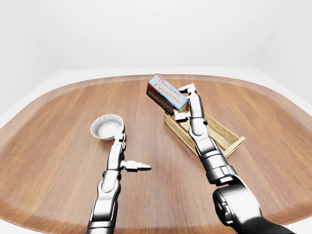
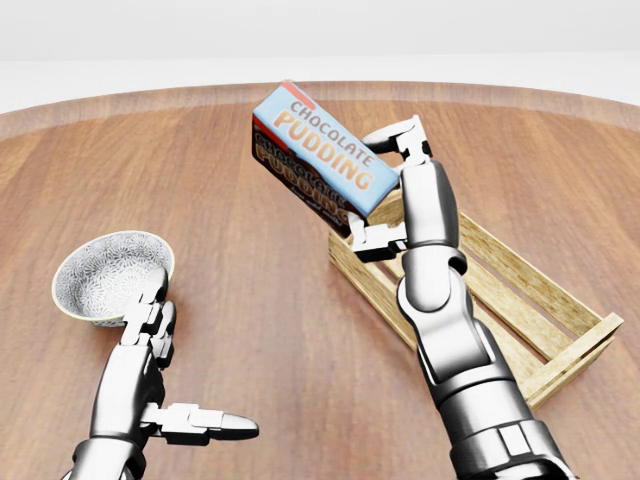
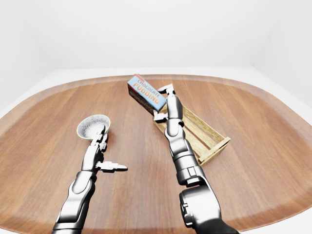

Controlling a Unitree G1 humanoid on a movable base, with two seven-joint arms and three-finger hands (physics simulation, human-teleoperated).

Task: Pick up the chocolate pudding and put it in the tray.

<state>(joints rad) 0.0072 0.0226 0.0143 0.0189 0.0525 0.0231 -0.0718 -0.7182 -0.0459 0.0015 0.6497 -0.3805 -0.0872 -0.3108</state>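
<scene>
The chocolate pudding box [image 2: 322, 151], blue-topped with orange lettering, is held tilted in the air above the table. My right hand [image 2: 388, 185] is shut on its right end, one finger over the top and the thumb underneath. It hangs just left of the far-left corner of the wooden slatted tray [image 2: 520, 300], which lies at the right of the head view. My left hand [image 2: 180, 375] hovers low at the lower left, fingers spread and holding nothing.
A white patterned bowl [image 2: 110, 275] stands on the round wooden table [image 2: 250, 290] at the left, just above my left hand. In the left-eye view the table's rim [image 1: 44, 214] curves round the whole scene, with white floor beyond.
</scene>
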